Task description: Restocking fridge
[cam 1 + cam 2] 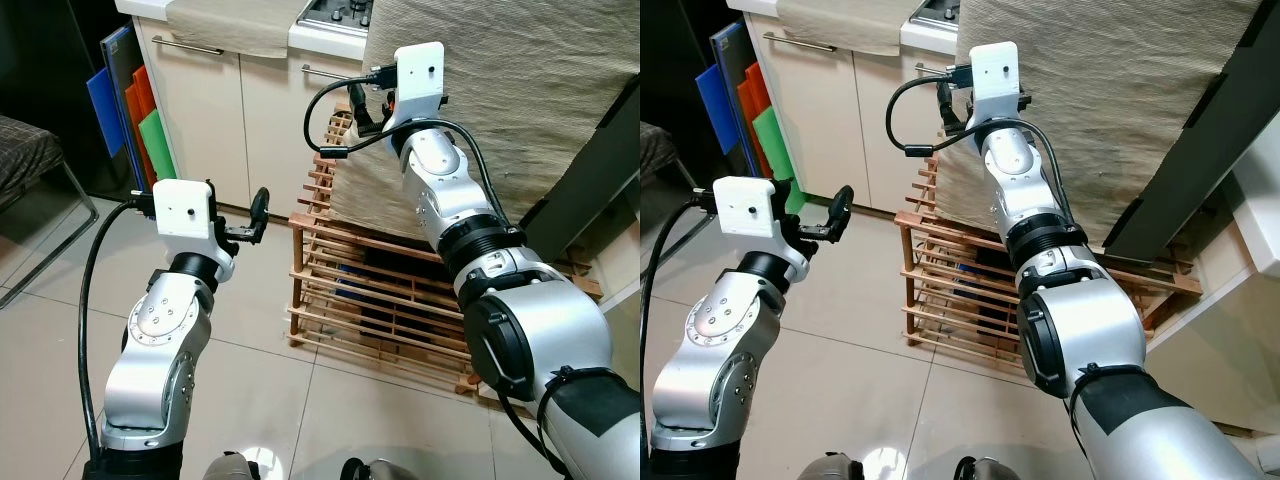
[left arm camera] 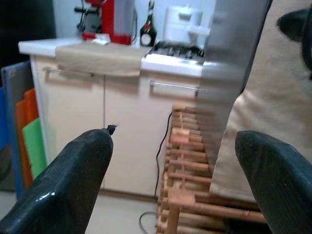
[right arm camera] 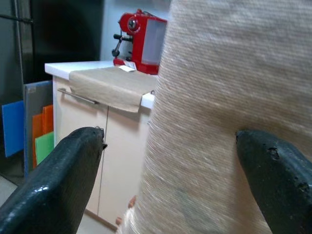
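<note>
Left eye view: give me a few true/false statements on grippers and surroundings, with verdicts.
1. The left gripper holds a bottle. False: its fingers are open and hold nothing.
2. A beige cloth hangs over the wooden rack. True.
3. The right gripper is open, close to the cloth. True.
4. The coffee machine on the counter is blue. False: it is red.
5. Coloured boards lean beside the cabinet. True.

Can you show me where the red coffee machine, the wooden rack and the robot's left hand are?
Red coffee machine (image 3: 141,39): right wrist view, on its red body.
Wooden rack (image 1: 340,300): left eye view, on a front slat.
Left hand (image 2: 175,180): left wrist view, midway between its open black fingers.
</note>
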### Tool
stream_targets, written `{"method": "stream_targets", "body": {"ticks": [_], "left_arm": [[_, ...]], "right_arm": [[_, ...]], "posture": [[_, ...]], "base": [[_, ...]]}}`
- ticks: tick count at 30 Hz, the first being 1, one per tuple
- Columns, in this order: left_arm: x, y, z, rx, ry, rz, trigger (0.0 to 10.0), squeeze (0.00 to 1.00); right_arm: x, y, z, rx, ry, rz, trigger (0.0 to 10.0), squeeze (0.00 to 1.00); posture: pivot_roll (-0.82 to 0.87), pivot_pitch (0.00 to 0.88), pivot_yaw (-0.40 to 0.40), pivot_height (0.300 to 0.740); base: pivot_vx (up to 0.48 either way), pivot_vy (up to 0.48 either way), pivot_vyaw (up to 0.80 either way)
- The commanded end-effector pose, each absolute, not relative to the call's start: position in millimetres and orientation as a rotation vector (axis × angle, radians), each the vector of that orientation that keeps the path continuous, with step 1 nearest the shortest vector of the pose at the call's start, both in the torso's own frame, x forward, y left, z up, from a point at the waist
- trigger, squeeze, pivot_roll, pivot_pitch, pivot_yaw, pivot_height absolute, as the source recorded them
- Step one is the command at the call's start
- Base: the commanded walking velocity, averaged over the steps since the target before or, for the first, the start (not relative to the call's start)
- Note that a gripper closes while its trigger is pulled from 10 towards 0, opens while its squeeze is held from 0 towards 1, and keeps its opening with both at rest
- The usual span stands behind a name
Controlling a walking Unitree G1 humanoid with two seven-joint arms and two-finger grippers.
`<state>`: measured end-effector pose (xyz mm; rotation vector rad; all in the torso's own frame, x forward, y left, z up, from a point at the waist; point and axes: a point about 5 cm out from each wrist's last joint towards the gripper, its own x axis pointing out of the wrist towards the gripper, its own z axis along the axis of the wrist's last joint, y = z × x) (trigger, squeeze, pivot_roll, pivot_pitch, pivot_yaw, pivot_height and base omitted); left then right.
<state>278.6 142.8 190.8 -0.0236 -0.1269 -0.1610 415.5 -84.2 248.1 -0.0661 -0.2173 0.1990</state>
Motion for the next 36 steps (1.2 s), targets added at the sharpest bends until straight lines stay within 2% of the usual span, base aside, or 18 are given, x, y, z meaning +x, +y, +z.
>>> {"method": "stream_targets", "body": {"ticks": [1, 4, 7, 12, 16, 19, 21, 25, 31, 36], "left_arm": [[282.6, 129.6, 194.1, -0.030, -0.143, -0.224, 10.0, 0.00], [285.8, 118.6, 193.3, -0.038, -0.144, -0.276, 10.0, 0.00], [298.5, 102.6, 192.1, -0.038, -0.142, -0.362, 10.0, 0.00], [315.0, 95.2, 195.2, -0.020, -0.149, -0.420, 10.0, 0.00], [318.6, 95.5, 194.0, -0.015, -0.140, -0.419, 10.0, 0.00], [329.4, 103.9, 183.9, -0.057, -0.078, -0.381, 10.0, 0.00], [331.3, 105.5, 182.2, -0.065, -0.070, -0.374, 10.0, 0.00], [337.0, 114.9, 164.8, -0.196, 0.008, -0.305, 10.0, 0.00], [340.5, 111.5, 164.8, -0.210, -0.002, -0.314, 10.0, 0.00], [339.2, 118.4, 161.3, -0.212, -0.011, -0.308, 10.0, 0.00]], "right_arm": [[412.5, -90.2, 251.2, -0.044, -0.277, 0.186, 10.0, 0.00], [406.4, -93.0, 241.0, -0.033, -0.294, 0.194, 10.0, 0.00], [385.5, -106.5, 218.2, 0.011, -0.305, 0.162, 10.0, 0.00], [361.7, -126.6, 194.5, 0.042, -0.279, 0.092, 10.0, 0.00], [354.3, -134.1, 187.9, 0.035, -0.275, 0.072, 10.0, 0.00], [332.9, -166.0, 171.2, 0.008, -0.250, -0.046, 10.0, 0.00], [329.0, -169.8, 170.3, 0.006, -0.243, -0.062, 10.0, 0.00], [308.9, -187.0, 151.9, -0.036, -0.170, -0.128, 10.0, 0.00], [308.2, -187.9, 144.7, -0.023, -0.142, -0.154, 10.0, 0.00], [299.3, -199.1, 130.9, -0.012, -0.061, -0.205, 10.0, 0.00]], "posture": [[0.16, 0.016, -0.078, 0.740], [0.11, 0.000, -0.067, 0.740], [0.03, 0.000, -0.008, 0.740], [-0.02, 0.000, 0.039, 0.740], [-0.04, 0.000, 0.062, 0.740], [-0.08, 0.000, 0.093, 0.740], [-0.08, 0.000, 0.093, 0.740], [-0.11, 0.000, 0.106, 0.740], [-0.13, 0.000, 0.099, 0.740], [-0.14, 0.000, 0.090, 0.740]], "base": [[0.000, 0.000, 0.00], [0.000, 0.000, 0.00], [0.000, 0.000, 0.00], [0.000, 0.000, 0.00], [0.000, 0.000, 0.00], [0.000, 0.000, 0.00], [0.000, 0.000, 0.00], [0.000, 0.000, -0.19], [0.000, 0.000, -0.73], [0.000, 0.000, -0.72]]}}
